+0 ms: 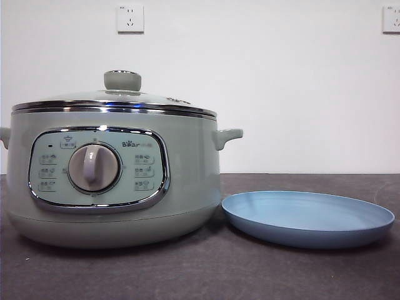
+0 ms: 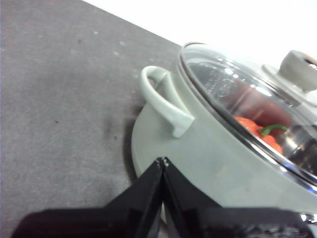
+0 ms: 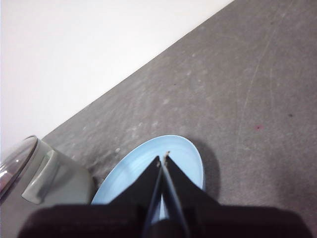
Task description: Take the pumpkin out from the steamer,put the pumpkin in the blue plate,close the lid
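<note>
The sage-green steamer (image 1: pixel 119 181) stands at the left of the table with its lid (image 1: pixel 122 94) on. In the left wrist view the pumpkin (image 2: pixel 260 131) shows through the glass lid (image 2: pixel 237 94), orange with a green stem, inside the steamer (image 2: pixel 208 158). The blue plate (image 1: pixel 307 217) lies empty to the right of the pot. My left gripper (image 2: pixel 162 161) is shut with nothing in it, above the table beside the pot's side handle (image 2: pixel 163 101). My right gripper (image 3: pixel 165 157) is shut and empty above the blue plate (image 3: pixel 185 156). Neither arm shows in the front view.
Dark grey tabletop (image 1: pixel 200 275) stretches around the pot and plate. A white wall with two sockets (image 1: pixel 130 19) stands behind. The pot's other side handle (image 3: pixel 42 181) appears in the right wrist view, close to the plate.
</note>
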You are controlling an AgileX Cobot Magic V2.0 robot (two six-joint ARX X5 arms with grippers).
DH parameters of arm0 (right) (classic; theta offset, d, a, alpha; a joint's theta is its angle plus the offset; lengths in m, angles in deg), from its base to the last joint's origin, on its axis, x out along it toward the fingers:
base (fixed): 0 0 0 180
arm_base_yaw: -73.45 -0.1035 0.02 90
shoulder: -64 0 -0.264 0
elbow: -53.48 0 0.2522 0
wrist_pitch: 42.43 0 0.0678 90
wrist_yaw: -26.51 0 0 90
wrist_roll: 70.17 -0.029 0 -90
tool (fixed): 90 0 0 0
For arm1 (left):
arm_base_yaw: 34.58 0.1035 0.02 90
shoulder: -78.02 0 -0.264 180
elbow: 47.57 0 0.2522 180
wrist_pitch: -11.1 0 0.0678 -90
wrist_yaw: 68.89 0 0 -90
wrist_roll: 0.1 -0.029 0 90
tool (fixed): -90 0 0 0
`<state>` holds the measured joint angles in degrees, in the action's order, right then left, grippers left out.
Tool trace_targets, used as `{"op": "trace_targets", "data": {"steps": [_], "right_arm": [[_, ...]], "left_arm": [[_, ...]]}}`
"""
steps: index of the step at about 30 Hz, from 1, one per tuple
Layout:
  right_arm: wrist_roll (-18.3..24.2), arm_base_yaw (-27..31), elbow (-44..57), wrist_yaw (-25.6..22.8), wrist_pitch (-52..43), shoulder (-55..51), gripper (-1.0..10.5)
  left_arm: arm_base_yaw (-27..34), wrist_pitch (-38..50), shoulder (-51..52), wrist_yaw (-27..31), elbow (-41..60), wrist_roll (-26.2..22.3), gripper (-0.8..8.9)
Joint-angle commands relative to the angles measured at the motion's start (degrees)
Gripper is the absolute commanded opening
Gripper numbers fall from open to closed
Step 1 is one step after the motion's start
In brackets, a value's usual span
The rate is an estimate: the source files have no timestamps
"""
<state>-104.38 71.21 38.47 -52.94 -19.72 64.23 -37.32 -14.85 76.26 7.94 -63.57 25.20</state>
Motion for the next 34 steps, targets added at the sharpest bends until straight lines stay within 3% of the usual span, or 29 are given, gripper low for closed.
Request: {"op": "trace_targets", "data": {"steps": [1, 10, 15, 20, 26, 34], "right_arm": [[-1.8, -0.1, 0.0, 0.5, -0.3, -0.1, -0.2], [-0.7, -0.1, -7.5, 1.2, 0.5, 4.7, -0.2], [4.3, -0.1, -14.0, 1.5, 0.6, 11.5, -0.2], [10.0, -0.1, -21.5, 1.8, 0.6, 19.4, -0.2], [18.4, -0.1, -30.9, 8.8, 2.3, 29.4, -0.2], [27.3, -0.1, -41.6, 20.7, 11.2, 41.1, 0.1]], "left_arm": [[0.2, 0.4, 0.0, -0.8, -0.2, 0.6, -0.06], [0.2, -4.7, -1.4, 0.2, -10.1, 0.2, -0.06], [0.2, -5.5, -8.3, -0.4, -16.1, -0.4, -0.06], [0.2, -6.4, -17.8, -2.6, -23.0, -6.1, -0.06], [0.1, -11.4, -29.4, -7.7, -33.3, -13.8, -0.05], [0.1, -19.1, -40.6, -18.2, -44.5, -18.3, 0.0]]}}
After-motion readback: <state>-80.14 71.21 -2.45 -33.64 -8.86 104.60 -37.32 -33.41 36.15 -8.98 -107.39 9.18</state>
